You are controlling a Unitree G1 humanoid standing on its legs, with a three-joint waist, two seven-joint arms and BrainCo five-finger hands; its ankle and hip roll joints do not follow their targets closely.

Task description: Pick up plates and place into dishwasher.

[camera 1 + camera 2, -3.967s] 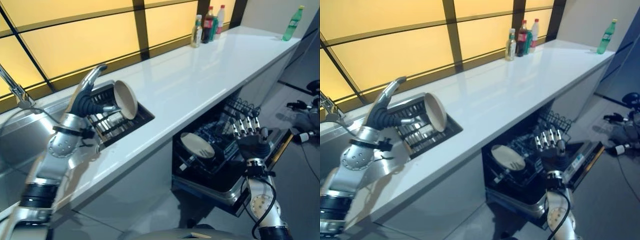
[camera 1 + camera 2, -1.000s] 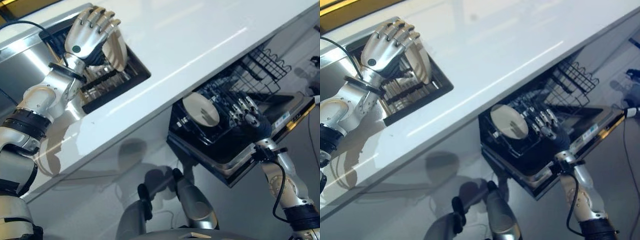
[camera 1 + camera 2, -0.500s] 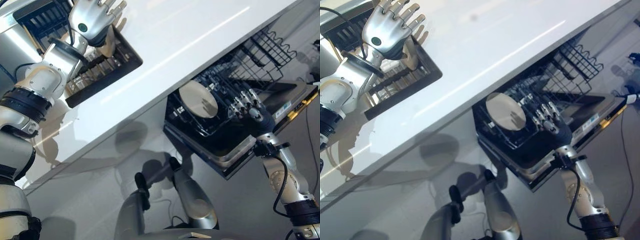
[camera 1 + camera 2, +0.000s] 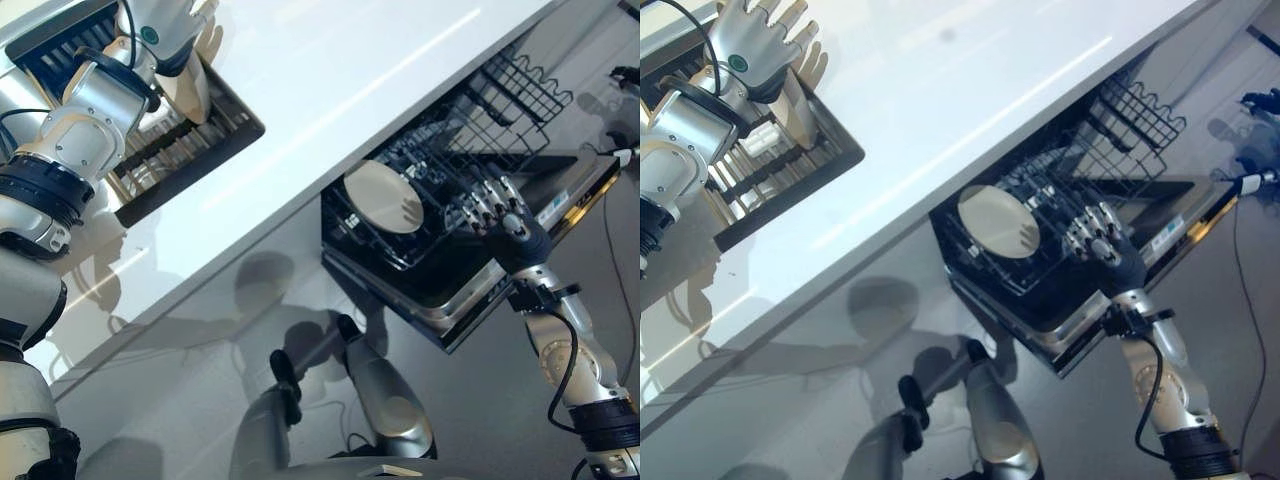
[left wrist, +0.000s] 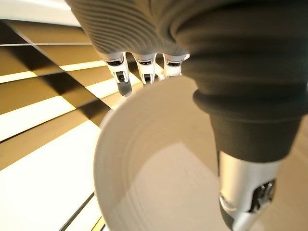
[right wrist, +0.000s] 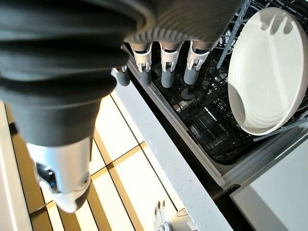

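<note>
I've got my left hand [image 4: 165, 25] open beside a plate [image 5: 159, 173] at the rack [image 4: 215, 125], I think; next, lift it toward the dishwasher [image 4: 450, 270]. My right hand [image 4: 1102, 240] hangs slack, empty.

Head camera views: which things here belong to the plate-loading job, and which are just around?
Part of the job:
- plate standing in the drying rack, left hand beside it
- plate already standing in the dishwasher rack
- dishwasher door, open
- right hand over the dishwasher rack, fingers straight

Just around:
- white countertop
- grey floor
</note>
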